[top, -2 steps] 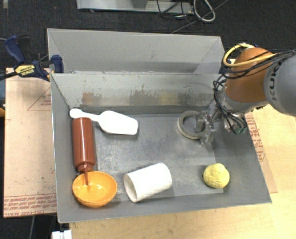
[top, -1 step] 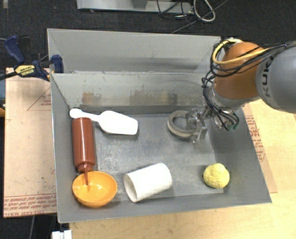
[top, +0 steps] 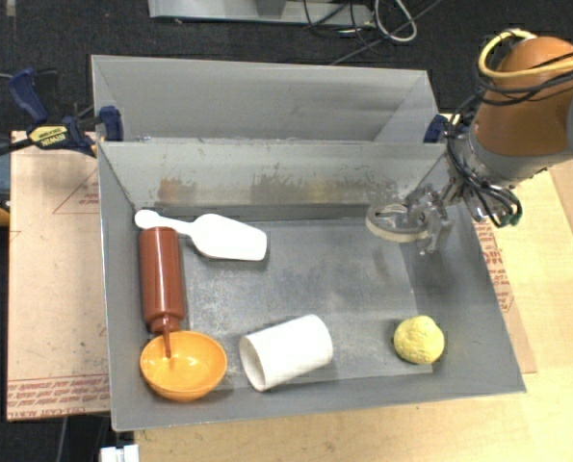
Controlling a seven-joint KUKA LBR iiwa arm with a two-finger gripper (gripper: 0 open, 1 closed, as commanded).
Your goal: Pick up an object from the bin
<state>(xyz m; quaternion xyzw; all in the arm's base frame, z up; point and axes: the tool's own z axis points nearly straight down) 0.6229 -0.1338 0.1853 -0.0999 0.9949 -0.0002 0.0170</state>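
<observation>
Claw, spread or not I cannot tell, beside a possibly clear ring; yellow ball well apart.

- I see the grey metal bin with a flat floor and sloping walls.
- A white scoop lies at the back left.
- A brown bottle lies along the left wall, just beside the scoop's handle.
- An orange bowl sits upright in the front left corner, touching the bottle's tip.
- A white cup lies on its side just beside the bowl.
- A yellow ball rests front right, well apart from the cup.
- A pale ring is back right; I cannot tell whether it rests on the floor.
</observation>
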